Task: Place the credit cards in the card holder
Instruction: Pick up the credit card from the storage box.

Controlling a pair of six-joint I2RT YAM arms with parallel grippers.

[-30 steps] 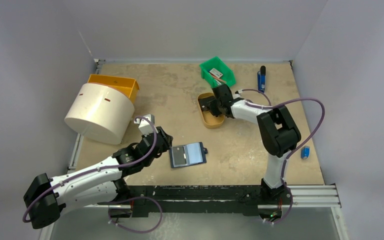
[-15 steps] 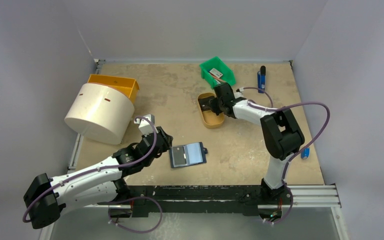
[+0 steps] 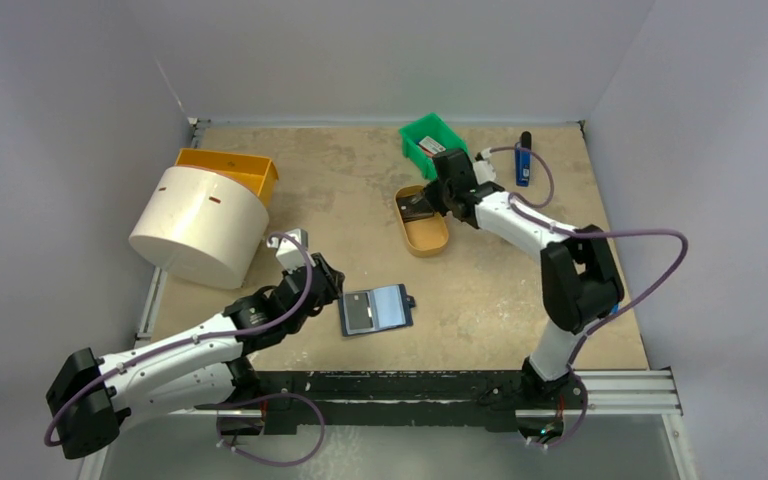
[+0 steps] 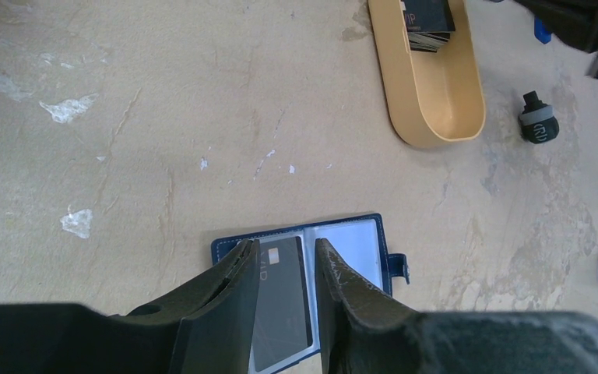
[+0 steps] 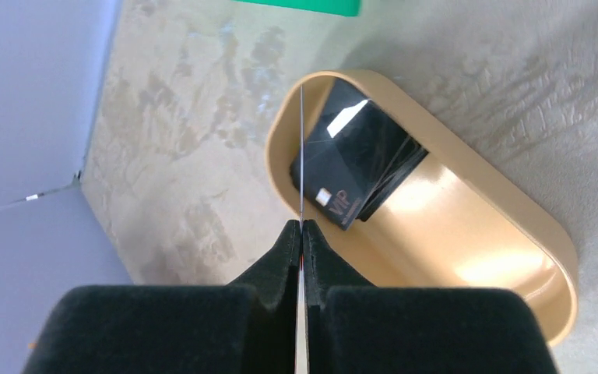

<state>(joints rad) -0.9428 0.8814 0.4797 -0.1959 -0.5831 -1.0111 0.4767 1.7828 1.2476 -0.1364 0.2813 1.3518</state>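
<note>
Right gripper point(image 5: 301, 226): pinching one credit card point(image 5: 301, 156) edge-on above tan oval tray point(image 5: 514, 204), far centre.
Left gripper point(image 4: 284, 249): standing narrowly open over card holder point(image 4: 350, 243).
Care: keeping it level while carrying, feeding in squarely.

The top black card point(image 5: 350, 167) in the tan tray point(image 5: 467, 257) reads "VIP".

White arms point(image 3: 175, 352) with black joints carry purple cables point(image 3: 650, 233); left hand point(image 4: 284, 245) and right hand point(image 5: 302, 226) are black.
</note>
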